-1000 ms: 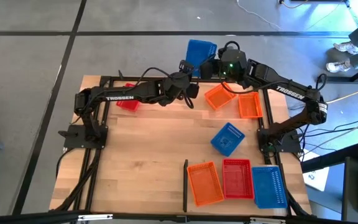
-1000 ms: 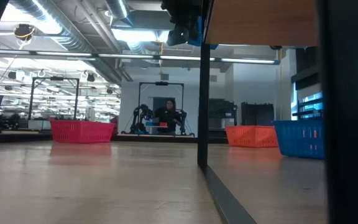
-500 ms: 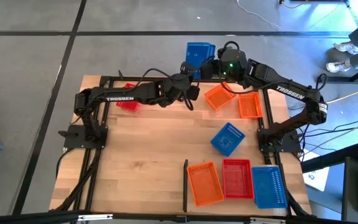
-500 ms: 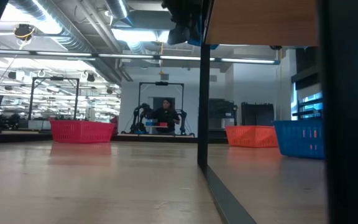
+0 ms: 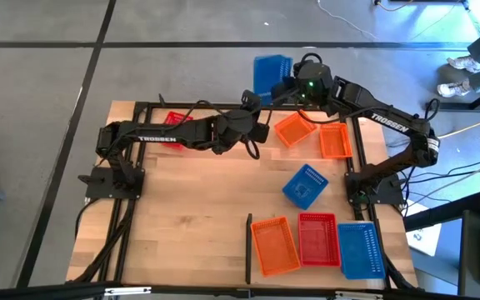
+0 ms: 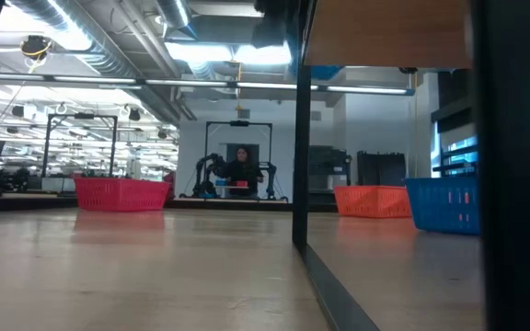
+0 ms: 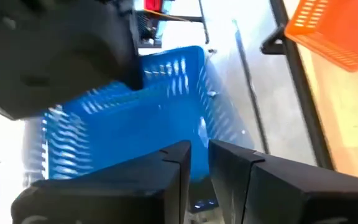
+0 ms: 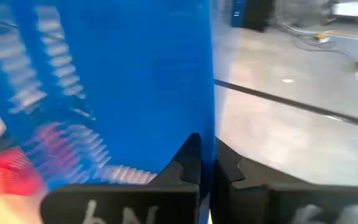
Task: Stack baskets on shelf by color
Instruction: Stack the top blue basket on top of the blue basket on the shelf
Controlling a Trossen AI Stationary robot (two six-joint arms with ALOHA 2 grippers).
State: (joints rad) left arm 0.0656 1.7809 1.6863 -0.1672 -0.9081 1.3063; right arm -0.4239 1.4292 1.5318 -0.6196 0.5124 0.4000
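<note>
A blue basket (image 5: 271,68) is held up past the shelf board's (image 5: 207,208) far edge by my right gripper (image 5: 284,87), which is shut on it. It fills much of the left half of the right wrist view (image 8: 104,81). My left gripper (image 5: 251,100) is just short of the basket, pointing at it. Its fingers (image 7: 199,163) are close together and hold nothing, and the basket shows ahead of them (image 7: 135,124). A red basket (image 5: 173,132) rests on the board under my left arm. My right gripper pinches one wall of the blue basket at its edge (image 8: 209,124) between its two fingers. The basket is lifted clear of the board and stands on edge out from the fingers.
Two orange baskets (image 5: 294,129) (image 5: 334,140) and a blue one (image 5: 305,185) lie on the board at far right. An orange (image 5: 275,244), a red (image 5: 317,238) and a blue basket (image 5: 361,248) stand in a row at the near edge, beside a black divider strip (image 5: 248,247).
My left gripper has opened slightly and is still beside the blue basket. The blue basket stays in my right gripper past the far edge and has turned a little more square to the table.
</note>
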